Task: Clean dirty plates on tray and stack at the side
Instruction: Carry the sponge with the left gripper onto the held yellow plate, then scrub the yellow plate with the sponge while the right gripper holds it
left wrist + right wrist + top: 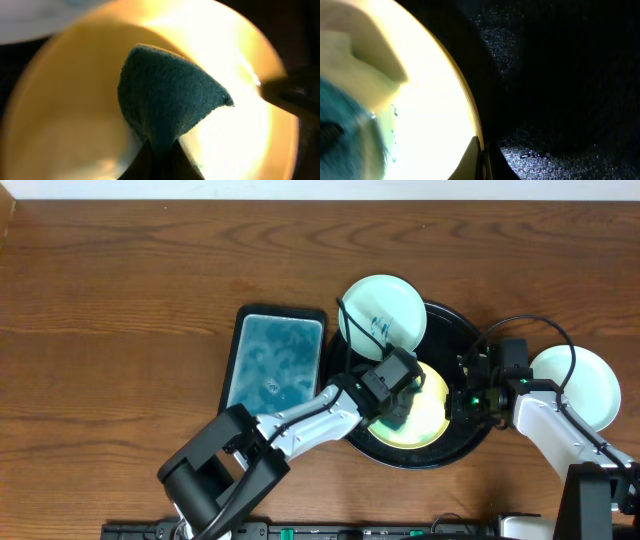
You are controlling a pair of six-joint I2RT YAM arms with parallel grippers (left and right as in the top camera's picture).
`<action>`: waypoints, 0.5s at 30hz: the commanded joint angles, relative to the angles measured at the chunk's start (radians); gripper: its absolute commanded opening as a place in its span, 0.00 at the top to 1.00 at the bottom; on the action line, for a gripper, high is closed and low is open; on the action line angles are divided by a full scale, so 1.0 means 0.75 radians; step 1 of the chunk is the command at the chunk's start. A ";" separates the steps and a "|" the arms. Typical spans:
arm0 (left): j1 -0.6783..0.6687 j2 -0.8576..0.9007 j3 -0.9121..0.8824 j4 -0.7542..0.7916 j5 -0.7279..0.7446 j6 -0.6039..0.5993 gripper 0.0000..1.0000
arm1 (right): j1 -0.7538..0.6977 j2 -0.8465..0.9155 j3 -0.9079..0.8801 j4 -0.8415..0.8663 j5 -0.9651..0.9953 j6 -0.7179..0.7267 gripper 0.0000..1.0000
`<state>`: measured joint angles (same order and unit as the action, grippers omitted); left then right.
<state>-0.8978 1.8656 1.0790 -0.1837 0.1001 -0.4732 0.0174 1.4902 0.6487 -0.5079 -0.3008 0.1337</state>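
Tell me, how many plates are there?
3: a scribbled pale plate at the tray's far rim, a yellow plate in the tray, a pale plate on the table beside it.

The left gripper (pixel 397 408) reaches in from the table's near edge, jaws closed; the right gripper (pixel 456 402) points left, closed too.

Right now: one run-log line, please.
left gripper: shut on teal sponge, on round yellow plastic plate | right gripper: shut on its rim | plate in glossy round black tray
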 commanded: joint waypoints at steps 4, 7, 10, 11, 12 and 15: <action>0.058 0.033 0.089 -0.177 -0.144 -0.015 0.93 | 0.014 0.004 -0.022 -0.006 0.021 0.010 0.99; 0.049 0.024 0.196 -0.269 -0.076 0.035 0.92 | 0.014 0.004 -0.023 -0.005 0.021 0.010 0.99; 0.032 0.023 0.284 -0.313 -0.062 0.042 0.93 | 0.014 0.004 -0.023 -0.005 0.021 0.010 0.99; 0.027 0.023 0.295 -0.302 -0.056 0.041 0.93 | 0.014 0.004 -0.022 -0.005 0.021 0.010 0.99; 0.022 0.023 0.296 -0.283 -0.052 0.040 0.92 | 0.014 0.004 -0.022 -0.005 0.021 0.010 0.99; 0.006 0.030 0.295 -0.251 -0.053 0.035 0.92 | 0.014 0.004 -0.022 -0.005 0.021 0.010 0.99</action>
<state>-0.8799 1.8774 1.2812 -0.3763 0.0608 -0.4641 0.0174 1.4902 0.6476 -0.5076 -0.3031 0.1337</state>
